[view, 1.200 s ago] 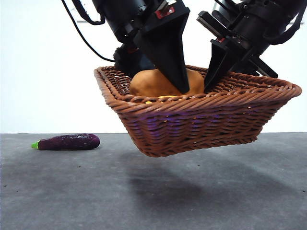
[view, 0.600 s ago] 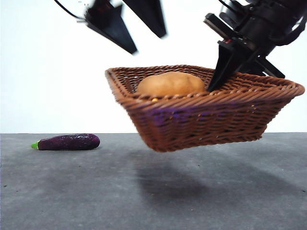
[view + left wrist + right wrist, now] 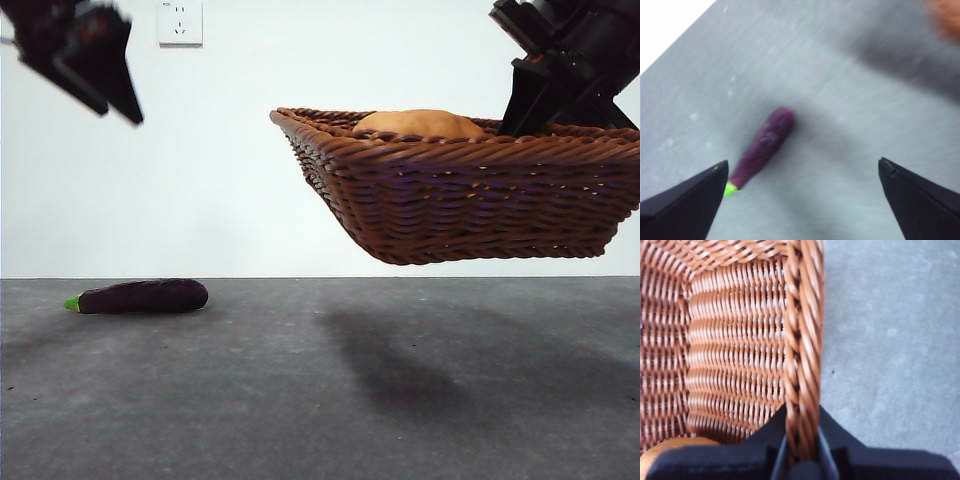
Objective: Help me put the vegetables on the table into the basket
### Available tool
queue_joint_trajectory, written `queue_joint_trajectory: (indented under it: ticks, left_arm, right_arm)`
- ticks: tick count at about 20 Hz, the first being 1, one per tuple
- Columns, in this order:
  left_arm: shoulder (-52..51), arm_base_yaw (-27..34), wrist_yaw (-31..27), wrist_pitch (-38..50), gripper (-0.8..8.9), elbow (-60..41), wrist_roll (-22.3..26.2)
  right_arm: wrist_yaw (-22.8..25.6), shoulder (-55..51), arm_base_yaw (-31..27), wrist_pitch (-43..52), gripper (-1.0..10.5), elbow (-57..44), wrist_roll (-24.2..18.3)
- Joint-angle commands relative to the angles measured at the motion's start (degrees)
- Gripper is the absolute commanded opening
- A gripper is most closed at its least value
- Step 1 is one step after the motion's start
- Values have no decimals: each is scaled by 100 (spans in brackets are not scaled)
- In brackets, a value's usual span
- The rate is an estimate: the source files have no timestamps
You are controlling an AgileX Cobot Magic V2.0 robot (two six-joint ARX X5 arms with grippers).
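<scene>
Since a second ago the left gripper [image 3: 85, 65] has pulled out of the basket [image 3: 470, 200] to the upper left, jaws spread wide and empty, and the basket has risen and shifted right. The front and left wrist views show this gripper [image 3: 800, 195] above the eggplant [image 3: 762, 147], which lies on the table [image 3: 320, 400] near its left edge. The right gripper [image 3: 802, 460], angled down from above, is clamped on the basket's rim. A potato [image 3: 420, 124] rests inside.
</scene>
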Motion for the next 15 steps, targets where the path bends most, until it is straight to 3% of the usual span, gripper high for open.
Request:
queue_joint_trajectory:
  ticks: [1,4,8,11,15]
  left_arm:
    - [608,192,105,323,503,116,376]
    - [1843,367,282,223,502,1036,415]
    - [3274,369,553,-741,502,2549,726]
    - [3755,402,529,-643,502,2739,1075]
    - [4157,413,535,-472,502,2741,1187]
  right_arm:
    - [-105,-109,-2,33,-16,28,-98]
    - [-103,-127,-2,-11,-16,28,-258]
    - [-81,-127,-4,-55,-16,28,-413]
    - [-83,-127,-4,-59,-16,28,-492]
    - [-83,-127,-4,-59,-16,28,-542]
